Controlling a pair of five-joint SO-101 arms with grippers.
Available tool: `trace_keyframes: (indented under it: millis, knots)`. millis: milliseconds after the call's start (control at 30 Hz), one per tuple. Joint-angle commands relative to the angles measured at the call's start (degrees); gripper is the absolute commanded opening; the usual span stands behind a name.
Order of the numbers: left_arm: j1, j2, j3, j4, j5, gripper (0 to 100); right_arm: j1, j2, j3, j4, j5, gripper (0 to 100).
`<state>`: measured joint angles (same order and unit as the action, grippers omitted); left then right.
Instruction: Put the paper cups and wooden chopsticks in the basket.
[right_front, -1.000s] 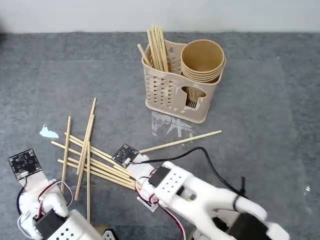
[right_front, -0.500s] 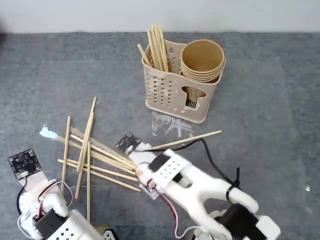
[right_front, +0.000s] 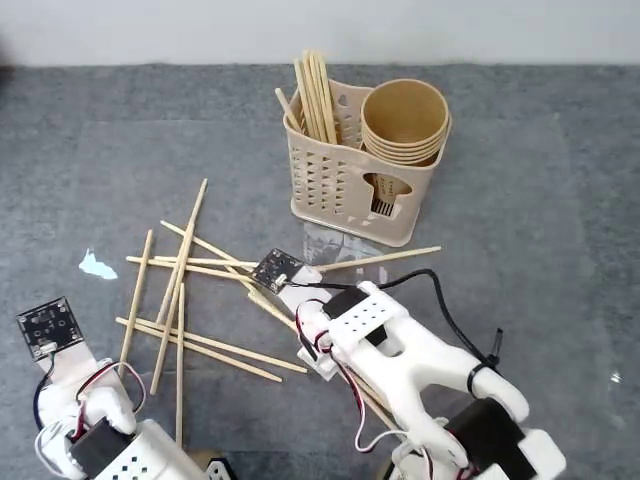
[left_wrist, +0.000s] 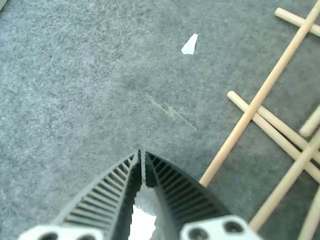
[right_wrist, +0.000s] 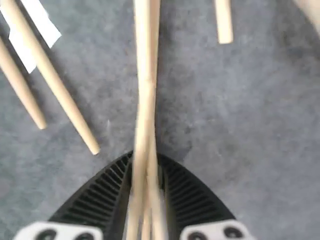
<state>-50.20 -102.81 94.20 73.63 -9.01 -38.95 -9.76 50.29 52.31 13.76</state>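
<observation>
My right gripper (right_wrist: 145, 159) pinches 2 or 3 crossed wooden chopsticks (right_wrist: 145, 75) over the table, well apart from the basket (right_front: 330, 185). Crossed like this, they could scissor and slip free on the way. My left gripper (left_wrist: 142, 157) is pressed together, empty.

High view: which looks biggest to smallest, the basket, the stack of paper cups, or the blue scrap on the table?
1. basket, clearly largest.
2. stack of paper cups, standing inside it.
3. blue scrap, by far the smallest.
</observation>
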Motion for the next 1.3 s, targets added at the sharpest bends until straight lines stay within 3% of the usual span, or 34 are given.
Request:
trace_keyframes:
  millis: [0,500,700,1033,1267]
  knots:
    - [0.5,0.2,-0.3,-1.0,-0.4,2,0.6,-4.4,-1.1,-0.8,1.8,0.8]
    - [0.5,0.2,-0.3,-1.0,-0.4,2,0.4,-25.7,-1.5,9.9,9.0,0.8]
    - [0.5,0.2,-0.3,-1.0,-0.4,2,0.4,-32.2,-10.7,18.6,8.9,0.8]
    - [0.5,0.2,-0.3,-1.0,-0.4,2,0.5,-33.7,-24.1,22.5,8.5,0.8]
    - [0.5,0.2,-0.3,-1.0,-0.4,2,-1.8,-31.7,-24.1,20.8,7.1,0.8]
